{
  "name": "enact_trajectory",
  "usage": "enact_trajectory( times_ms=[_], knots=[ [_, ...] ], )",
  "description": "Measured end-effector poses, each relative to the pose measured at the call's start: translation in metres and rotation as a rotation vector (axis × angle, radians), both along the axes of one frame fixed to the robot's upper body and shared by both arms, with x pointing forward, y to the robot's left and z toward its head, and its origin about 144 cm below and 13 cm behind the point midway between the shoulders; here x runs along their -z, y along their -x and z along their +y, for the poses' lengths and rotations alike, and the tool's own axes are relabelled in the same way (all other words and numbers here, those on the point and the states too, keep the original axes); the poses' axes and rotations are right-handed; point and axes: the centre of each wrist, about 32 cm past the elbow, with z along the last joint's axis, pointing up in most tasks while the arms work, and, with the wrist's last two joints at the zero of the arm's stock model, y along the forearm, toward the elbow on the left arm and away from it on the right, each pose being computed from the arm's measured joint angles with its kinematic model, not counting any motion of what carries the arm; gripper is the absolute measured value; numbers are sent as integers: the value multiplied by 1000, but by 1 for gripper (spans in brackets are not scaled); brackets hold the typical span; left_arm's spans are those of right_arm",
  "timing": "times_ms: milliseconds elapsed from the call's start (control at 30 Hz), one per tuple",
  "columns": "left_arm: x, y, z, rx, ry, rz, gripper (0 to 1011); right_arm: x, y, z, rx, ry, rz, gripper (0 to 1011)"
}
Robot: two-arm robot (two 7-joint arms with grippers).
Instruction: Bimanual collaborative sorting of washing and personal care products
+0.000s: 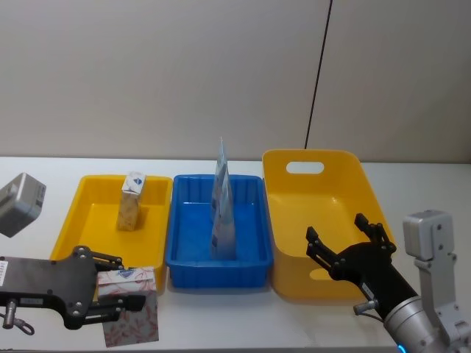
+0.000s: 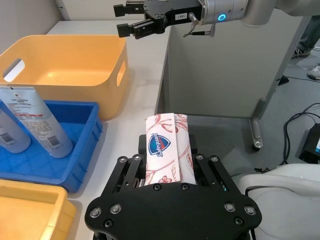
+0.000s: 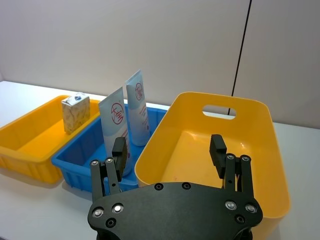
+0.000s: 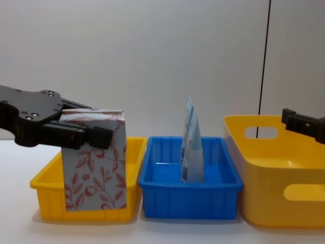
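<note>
Chest view: left gripper [image 4: 85, 134] pinches the red-leaf carton [image 4: 96, 173] by its top, risking a slip; right gripper [image 1: 335, 228] hovers spread.

Glossy plastic blue bin [image 1: 219, 269], matt paper carton [image 4: 96, 170]

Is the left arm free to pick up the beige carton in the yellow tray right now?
Probably not. The left gripper is shut on the red-leaf carton in front of the yellow tray, so it must release that first.
</note>
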Motion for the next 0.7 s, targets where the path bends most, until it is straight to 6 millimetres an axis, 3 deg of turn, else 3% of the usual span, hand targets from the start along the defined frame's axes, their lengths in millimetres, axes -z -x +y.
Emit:
enact_trajectory(
  times_ms=[700],
  knots=[
    [0,-1,-1,-5,3,-10,369,-10,-7,-16,-163,-29,2,1000]
  ],
)
